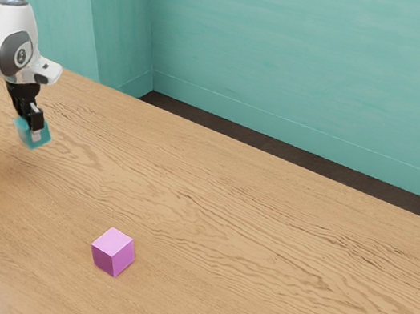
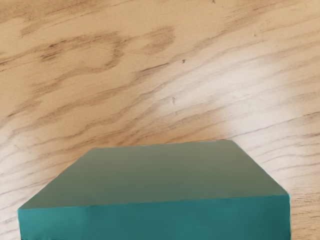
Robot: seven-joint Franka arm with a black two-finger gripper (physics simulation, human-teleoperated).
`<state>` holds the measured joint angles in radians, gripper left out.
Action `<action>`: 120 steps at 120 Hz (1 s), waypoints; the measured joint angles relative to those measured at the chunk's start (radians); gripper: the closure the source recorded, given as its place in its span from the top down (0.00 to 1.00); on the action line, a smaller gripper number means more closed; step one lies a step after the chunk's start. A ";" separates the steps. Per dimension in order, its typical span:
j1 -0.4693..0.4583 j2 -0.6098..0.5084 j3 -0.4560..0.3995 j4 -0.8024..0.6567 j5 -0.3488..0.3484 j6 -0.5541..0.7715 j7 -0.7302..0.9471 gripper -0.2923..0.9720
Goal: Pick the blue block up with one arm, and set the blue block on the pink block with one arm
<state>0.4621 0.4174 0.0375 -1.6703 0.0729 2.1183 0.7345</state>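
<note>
At the exterior view's far left my gripper point(image 1: 33, 130) is shut on a small teal-blue block point(image 1: 33, 135), holding it tilted a little above the wooden table point(image 1: 262, 231). In the wrist view the same block point(image 2: 155, 195) looms large just under my hand, with bare wood grain beyond it. The pink block point(image 1: 113, 251) rests on the table well to the exterior view's right of the gripper and nearer the front edge, apart from the held block.
A teal wall point(image 1: 310, 53) and a dark floor strip point(image 1: 315, 163) run behind the table's far edge. Open wooden surface stretches from the gripper to the pink block and across the exterior view's right.
</note>
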 joint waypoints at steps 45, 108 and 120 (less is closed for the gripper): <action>-0.330 -0.355 0.022 -0.431 -0.045 0.009 -0.194 0.53; -0.593 -0.461 0.063 -0.641 -0.042 0.077 -0.540 0.53; -0.616 -0.469 0.063 -0.672 -0.041 0.091 -0.595 0.53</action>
<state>-0.1540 -0.0514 0.1006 -2.3427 0.0324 2.2095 0.1394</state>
